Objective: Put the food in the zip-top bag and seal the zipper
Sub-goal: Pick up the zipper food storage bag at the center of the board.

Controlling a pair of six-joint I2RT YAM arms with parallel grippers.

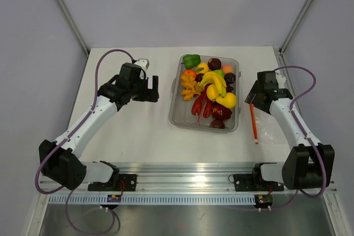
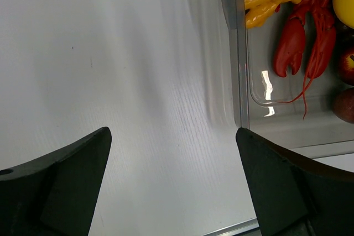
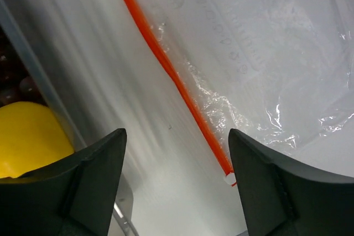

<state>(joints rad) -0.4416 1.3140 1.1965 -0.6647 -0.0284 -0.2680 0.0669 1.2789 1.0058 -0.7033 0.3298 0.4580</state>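
Lying flat on the white desk [image 2: 110, 53], the thin, clear, floppy plastic zip-top bag [image 3: 265, 53] is sitting directly beneath the right hand [image 3: 176, 158], with nothing showing inside it. Its pencil-thin orange-red zipper [image 3: 177, 81] is running slantwise under the gap between that hand's fingers, and the strip's near end is lying close to one fingertip. The right hand is hovering with its fingers spread and gripping nothing, probably lining up on the mouth edge so the bag can be lifted and opened.

Just beside this hand, the rigid clear rectangular tray [image 2: 239, 53] is holding all the small glossy toy food: the red lobster [image 2: 310, 42], yellow bananas [image 1: 217, 83] and green pepper [image 1: 191, 60] among it.

On the tray's far side, the left hand [image 2: 172, 136] is hanging wide open and empty over bare desk, one finger reaching near the tray's wall, seemingly waiting to fetch a piece.
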